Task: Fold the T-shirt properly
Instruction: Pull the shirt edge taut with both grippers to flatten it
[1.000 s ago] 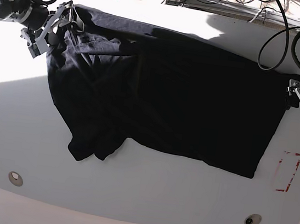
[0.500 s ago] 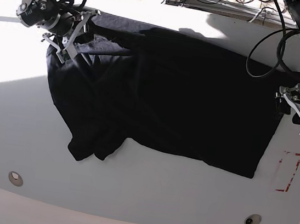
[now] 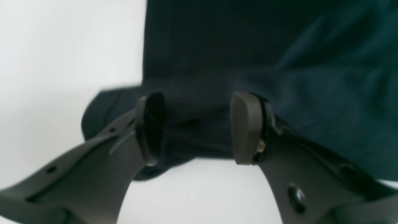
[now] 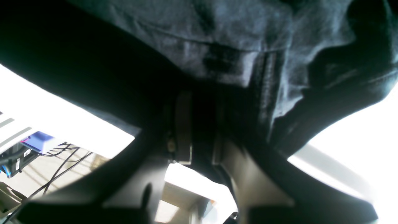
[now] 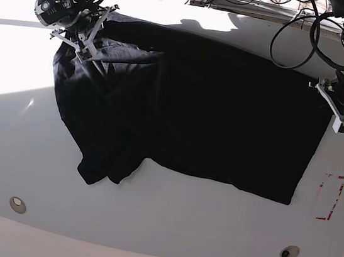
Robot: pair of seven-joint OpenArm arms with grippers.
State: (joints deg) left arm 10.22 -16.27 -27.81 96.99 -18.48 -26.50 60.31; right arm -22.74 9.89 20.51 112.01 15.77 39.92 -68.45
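On the white tabletop (image 5: 159,222), the T-shirt (image 5: 186,118) lies rumpled. Right end effector (image 4: 199,130) pinches cloth; left end effector (image 3: 196,127) gapes astride the hem, risking a one-sided, skewing lift.

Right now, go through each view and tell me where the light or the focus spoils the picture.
Base view: hard sunlight washes out the table at its left; the T-shirt reads as flat black. Left wrist view: soft focus, fingers and cloth edges blurred. Right wrist view: strong backlight, white glare at right, fingers nearly silhouetted.
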